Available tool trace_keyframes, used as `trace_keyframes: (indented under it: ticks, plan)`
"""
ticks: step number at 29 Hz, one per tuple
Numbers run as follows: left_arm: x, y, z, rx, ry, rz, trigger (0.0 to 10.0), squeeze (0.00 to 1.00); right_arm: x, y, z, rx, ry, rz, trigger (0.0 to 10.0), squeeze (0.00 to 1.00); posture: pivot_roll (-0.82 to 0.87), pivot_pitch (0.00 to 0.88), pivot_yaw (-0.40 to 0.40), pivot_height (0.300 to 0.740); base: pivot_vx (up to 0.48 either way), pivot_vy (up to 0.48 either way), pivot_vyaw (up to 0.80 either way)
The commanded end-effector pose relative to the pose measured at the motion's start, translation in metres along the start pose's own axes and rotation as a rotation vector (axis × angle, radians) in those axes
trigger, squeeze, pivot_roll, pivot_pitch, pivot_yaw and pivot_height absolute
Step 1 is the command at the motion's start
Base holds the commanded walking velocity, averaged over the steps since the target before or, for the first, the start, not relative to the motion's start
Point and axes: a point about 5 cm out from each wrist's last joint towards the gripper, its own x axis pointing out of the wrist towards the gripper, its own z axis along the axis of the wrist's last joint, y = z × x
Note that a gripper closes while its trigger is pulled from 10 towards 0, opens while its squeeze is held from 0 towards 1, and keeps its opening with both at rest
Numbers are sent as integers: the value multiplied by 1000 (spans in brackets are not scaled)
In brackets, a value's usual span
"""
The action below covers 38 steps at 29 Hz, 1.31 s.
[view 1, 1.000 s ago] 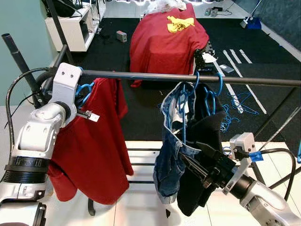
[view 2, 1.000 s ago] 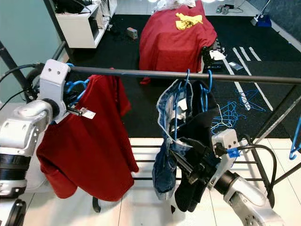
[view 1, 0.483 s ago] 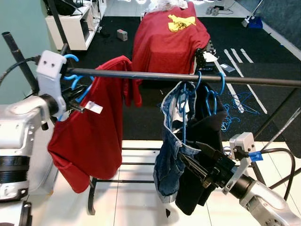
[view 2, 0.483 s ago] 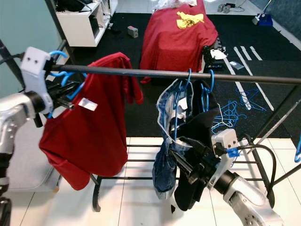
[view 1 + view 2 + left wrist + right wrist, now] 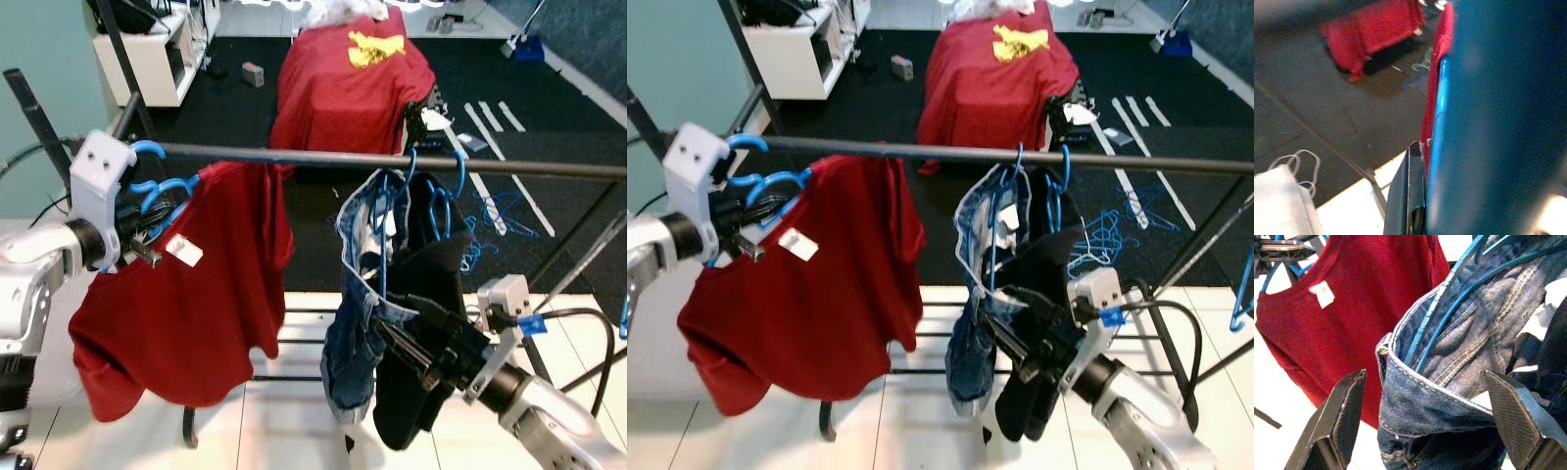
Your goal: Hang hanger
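In the left eye view, our left claw (image 5: 147,227) was up by the left end of the dark rail (image 5: 392,162). It was closed on a blue hanger (image 5: 162,191) that carried a red shirt (image 5: 186,304). The hanger's hook was just beside the rail, but we could not tell if it was on it. The shirt hung down and sloped to one side, with a white tag (image 5: 183,252) near its neck. More to the right, blue jeans (image 5: 358,333) and a dark garment (image 5: 426,294) hung from the rail on other blue hangers (image 5: 431,181). Our right claw (image 5: 421,338) was low down, right by the jeans, with its fingers apart and nothing in them. Behind the rail, a red cloth (image 5: 348,78) covered something big on the black floor.

In the right eye view, the white cabinet (image 5: 803,49) stood far back on the left.

In the left wrist view, a black finger (image 5: 1405,196) lay against the blue hanger, with the red shirt just behind it. Much of it was blurred.

In the right wrist view, our right claw's two fingers (image 5: 1334,421) stood wide apart. The waistband of the jeans sat between them, and we could not tell if they touched it.
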Motion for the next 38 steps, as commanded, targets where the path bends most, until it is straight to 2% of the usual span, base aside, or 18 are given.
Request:
trace_keyframes:
  ticks: [1, 9, 12, 17, 24, 25, 26, 28, 29, 31, 32, 34, 36, 38]
  plan:
    - [-8, 2, 4, 66, -3, -28, 10000, 0, -1, 1, -4, 7, 13, -3, 10000, 0, -60, 164, 15, 740, 0, 0, 0]
    - [-13, -4, -8, 58, 20, -87, 10000, 0, -1, -2, -1, -13, 19, -4, 10000, 0, -58, 168, 9, 740, -109, 0, 0]
    - [-8, -9, -23, 52, 57, -112, 10000, 0, -3, -8, 3, -50, 33, -6, 10000, 0, -59, 169, 6, 740, -309, 0, 0]
    - [-5, -11, -33, 51, 86, -118, 10000, 0, -3, -12, 12, -76, 27, -2, 10000, 0, -68, 168, -6, 740, -318, 0, 0]
    - [-2, -14, -34, 46, 78, -128, 10000, 0, -2, -12, 16, -83, 21, 9, 10000, 0, -66, 167, -10, 740, -319, 0, 0]
    - [3, -23, -33, 27, 58, -151, 10000, 0, -1, -11, 19, -86, 15, 25, 10000, 0, -65, 167, -12, 740, -349, 0, 0]
    - [13, -40, -34, -1, 34, -199, 10000, 0, 1, -7, 21, -87, 10, 51, 10000, 0, -70, 163, -17, 740, -364, 0, 0]
    - [13, -40, -34, -1, 34, -199, 10000, 0, 1, -7, 21, -87, 10, 51, 10000, 0, -70, 163, -17, 740, -364, 0, 0]
    - [20, -55, -34, -26, 12, -240, 10000, 0, 3, -4, 23, -85, 7, 75, 10000, 0, -70, 162, -19, 740, -364, 0, 0]
    - [20, -55, -34, -26, 12, -240, 10000, 0, 3, -4, 23, -85, 7, 75, 10000, 0, -70, 162, -19, 740, -364, 0, 0]
    - [26, -68, -34, -47, -1, -271, 10000, 0, 4, -2, 24, -84, 3, 96, 10000, 0, -71, 159, -21, 740, -368, 0, 0]
    - [26, -68, -34, -47, -1, -271, 10000, 0, 4, -2, 24, -84, 3, 96, 10000, 0, -71, 159, -21, 740, -368, 0, 0]
    - [32, -80, -32, -55, -19, -314, 10000, 0, 5, 0, 27, -84, -5, 113, 10000, 0, -75, 160, -24, 740, -366, 0, 0]
    - [34, -83, -31, -52, -24, -323, 10000, 0, 6, 0, 29, -86, -13, 113, 10000, 0, -78, 164, -25, 740, -364, 0, 0]
